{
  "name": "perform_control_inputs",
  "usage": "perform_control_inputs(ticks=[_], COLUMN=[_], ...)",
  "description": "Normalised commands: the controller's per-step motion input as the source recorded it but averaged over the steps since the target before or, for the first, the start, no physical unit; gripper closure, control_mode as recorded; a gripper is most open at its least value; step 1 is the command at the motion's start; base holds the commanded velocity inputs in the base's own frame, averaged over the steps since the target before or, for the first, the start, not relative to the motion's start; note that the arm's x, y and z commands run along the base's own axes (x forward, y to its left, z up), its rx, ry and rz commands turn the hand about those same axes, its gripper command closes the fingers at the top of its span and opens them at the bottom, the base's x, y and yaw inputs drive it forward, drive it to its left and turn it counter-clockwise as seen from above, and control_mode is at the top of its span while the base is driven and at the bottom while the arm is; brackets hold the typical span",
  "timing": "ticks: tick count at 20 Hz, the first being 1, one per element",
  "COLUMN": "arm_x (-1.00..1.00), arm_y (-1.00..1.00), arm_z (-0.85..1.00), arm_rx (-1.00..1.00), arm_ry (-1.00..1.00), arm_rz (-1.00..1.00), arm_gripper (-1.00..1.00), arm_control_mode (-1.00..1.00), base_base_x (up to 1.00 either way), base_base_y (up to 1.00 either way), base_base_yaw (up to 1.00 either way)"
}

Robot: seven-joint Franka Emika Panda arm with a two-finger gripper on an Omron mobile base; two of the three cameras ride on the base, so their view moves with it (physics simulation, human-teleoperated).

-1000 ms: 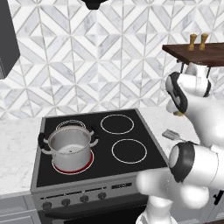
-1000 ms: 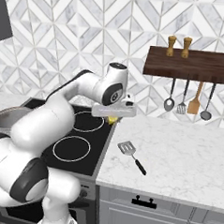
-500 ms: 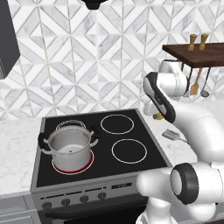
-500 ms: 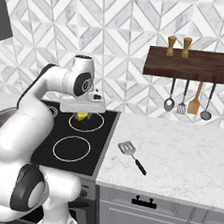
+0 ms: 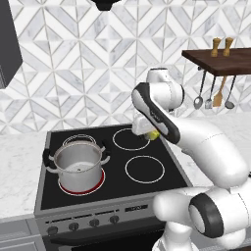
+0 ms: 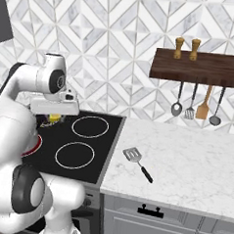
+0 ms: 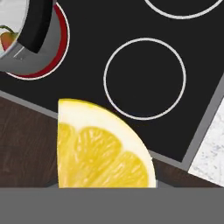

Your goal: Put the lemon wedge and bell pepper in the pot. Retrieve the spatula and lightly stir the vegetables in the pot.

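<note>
Over the black stove (image 5: 112, 166), seen from the left base camera, the gripper (image 5: 149, 134) is hanging above the back right burner and clasping the lemon wedge (image 5: 154, 135), a small yellow bit showing at its tip. Well to its left the pot (image 5: 78, 164) is standing upright on the front left burner, which is glowing red around its base; its pale inside is showing, but what is lying in it cannot be made out from here. From the right base camera, the gripper (image 6: 54, 116) is pointing down over the stove (image 6: 78, 146) with the lemon wedge (image 6: 54, 118) pinched between closed fingers. On the marble counter (image 6: 185, 162) just right of the stove the spatula (image 6: 137, 163) is lying flat, grey head toward the stove and black handle pointing to the front right; it is well apart from the gripper. Under a wooden shelf (image 6: 200, 67) four utensils are hanging on hooks. From the hand camera, the lemon wedge (image 7: 100, 153) is sitting close at the bottom, cut face toward the lens, and the fingers themselves are hidden behind it. At the upper left corner the pot (image 7: 26, 37) is showing part of its rim and wall, and something red and orange with a green stem, the bell pepper (image 7: 8, 39), is lying inside it.
</note>
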Motion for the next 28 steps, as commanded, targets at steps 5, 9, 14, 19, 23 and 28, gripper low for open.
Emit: perform_control_inputs(ticks=[5, 9, 14, 19, 23, 28], arm_x=[-0.17, -0.01, 0.04, 0.16, 0.47, 0.72], arm_y=[1.00, 1.00, 1.00, 0.99, 0.65, 0.35], arm_z=[0.00, 0.00, -0.05, -0.28, -0.45, -0.49], arm_rx=[0.00, 0.00, -0.02, -0.05, -0.08, -0.01], arm_ry=[0.02, 0.00, 0.00, 0.00, -0.01, 0.00], arm_rz=[0.03, 0.00, 0.00, 0.00, 0.00, 0.01], arm_gripper=[1.00, 1.00, 1.00, 1.00, 1.00, 1.00], arm_control_mode=[-1.00, -1.00, -1.00, -1.00, -1.00, -1.00], base_base_x=[0.00, 0.00, 0.00, 0.00, 0.00, 0.00], base_base_y=[0.00, 0.00, 0.00, 0.00, 0.00, 0.00], base_base_yaw=[0.00, 0.00, 0.00, 0.00, 0.00, 0.00])
